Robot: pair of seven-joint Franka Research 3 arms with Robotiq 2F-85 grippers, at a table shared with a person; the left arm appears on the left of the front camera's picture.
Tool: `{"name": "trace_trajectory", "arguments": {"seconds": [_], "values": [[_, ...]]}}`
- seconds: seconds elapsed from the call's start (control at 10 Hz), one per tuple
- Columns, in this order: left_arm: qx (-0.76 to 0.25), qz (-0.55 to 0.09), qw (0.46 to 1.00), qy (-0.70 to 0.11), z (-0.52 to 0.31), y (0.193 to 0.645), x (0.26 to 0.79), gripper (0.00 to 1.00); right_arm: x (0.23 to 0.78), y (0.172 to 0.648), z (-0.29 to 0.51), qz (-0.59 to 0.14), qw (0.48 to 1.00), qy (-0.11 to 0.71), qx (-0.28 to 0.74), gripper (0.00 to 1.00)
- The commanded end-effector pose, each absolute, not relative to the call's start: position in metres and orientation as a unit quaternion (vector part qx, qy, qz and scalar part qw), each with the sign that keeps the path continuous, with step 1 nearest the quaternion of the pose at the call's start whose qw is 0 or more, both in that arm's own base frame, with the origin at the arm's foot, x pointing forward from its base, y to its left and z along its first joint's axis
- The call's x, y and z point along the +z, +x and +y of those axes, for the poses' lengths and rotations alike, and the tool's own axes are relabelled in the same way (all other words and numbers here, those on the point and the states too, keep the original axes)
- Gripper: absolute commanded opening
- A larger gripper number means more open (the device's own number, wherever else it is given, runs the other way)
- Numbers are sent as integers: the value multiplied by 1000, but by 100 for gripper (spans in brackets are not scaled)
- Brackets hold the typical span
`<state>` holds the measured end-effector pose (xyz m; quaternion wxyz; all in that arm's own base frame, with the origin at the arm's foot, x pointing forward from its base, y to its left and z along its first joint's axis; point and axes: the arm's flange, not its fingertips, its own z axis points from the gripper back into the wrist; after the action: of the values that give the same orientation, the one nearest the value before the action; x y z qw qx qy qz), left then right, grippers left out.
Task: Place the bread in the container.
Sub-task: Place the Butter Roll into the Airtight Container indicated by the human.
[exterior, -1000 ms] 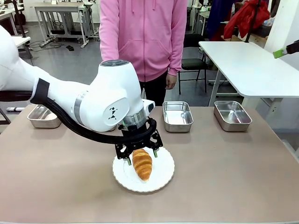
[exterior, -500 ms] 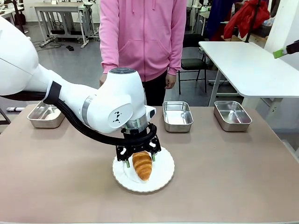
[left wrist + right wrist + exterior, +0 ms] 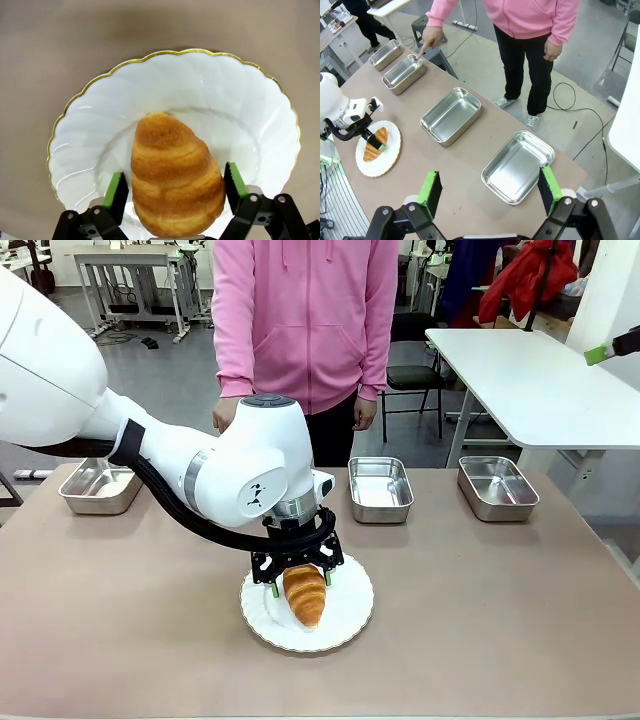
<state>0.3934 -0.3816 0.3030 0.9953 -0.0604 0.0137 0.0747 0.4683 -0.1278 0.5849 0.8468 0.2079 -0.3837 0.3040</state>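
Observation:
The bread point(image 3: 172, 170), a golden-brown ridged croissant, lies on a round white plate point(image 3: 225, 100) with a gold rim, near the table's front middle point(image 3: 304, 593). My left gripper point(image 3: 301, 584) is down over it, open, with a green pad on each side and only narrow gaps point(image 3: 176, 187). Several steel trays stand along the far edge. A person's finger point(image 3: 420, 53) points at one of them, the container point(image 3: 404, 74). My right gripper point(image 3: 490, 192) hangs high above the table, open and holding nothing.
Other steel trays sit at the far left point(image 3: 97, 488), the far middle point(image 3: 380, 490) and the far right point(image 3: 497, 487). A person in a pink hoodie point(image 3: 305, 310) stands at the far side. My left arm's bulky elbow point(image 3: 250, 465) hangs over the left-middle of the table.
My left arm has sunk a little and its fingers have come down on either side of the croissant and drawn slightly closer. The croissant and plate have stayed put.

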Motion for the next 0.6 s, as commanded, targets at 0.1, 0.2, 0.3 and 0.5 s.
{"name": "trace_trajectory", "arguments": {"seconds": [0.1,0.2,0.3,0.5], "values": [[71,10,996,-47,-388,396,307,62,585,468,-127,-388,844,211,304,100],[72,13,996,-50,-387,397,309,77,585,468,-127,-388,844,211,304,100],[72,10,996,-49,-387,397,311,43,585,468,-127,-388,844,211,304,100],[36,15,998,-43,-391,397,311,58,585,468,-127,-388,844,211,304,100]]}}
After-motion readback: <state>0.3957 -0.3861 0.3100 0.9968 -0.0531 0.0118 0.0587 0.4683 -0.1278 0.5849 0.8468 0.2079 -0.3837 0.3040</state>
